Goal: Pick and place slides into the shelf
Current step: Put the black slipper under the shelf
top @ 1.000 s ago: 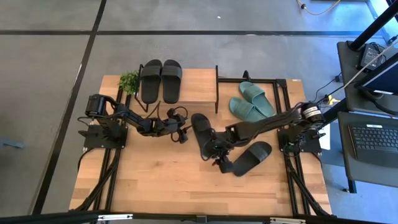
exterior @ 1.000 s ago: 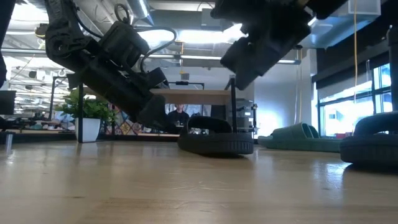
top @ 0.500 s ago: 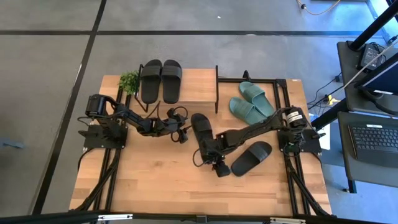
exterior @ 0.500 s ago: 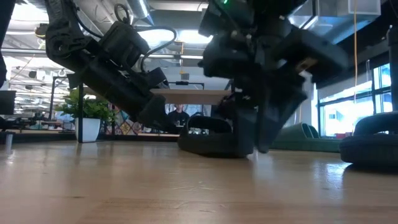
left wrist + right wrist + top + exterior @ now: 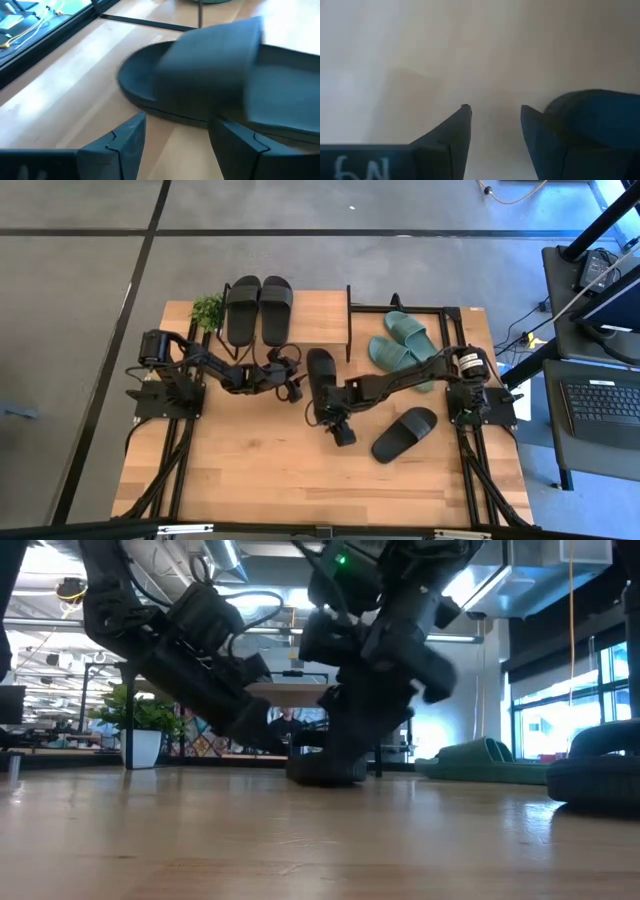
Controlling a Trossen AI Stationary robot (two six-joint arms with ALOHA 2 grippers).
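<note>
The black rubber slide sandal [image 5: 321,375] on the table is half hidden by the right gripper [image 5: 338,430], whose fingers are spread and empty. The left gripper [image 5: 175,137] is also seen spread just beside that slide, with its heel cut off.

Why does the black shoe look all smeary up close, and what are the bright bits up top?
Left wrist view: the black slide is blurred, its strap edges soft, while the gripper's fingers stay sharper. Low view: bright ceiling lights glare behind the dark arms, leaving them silhouettes. High view: even light, everything crisp.
</note>
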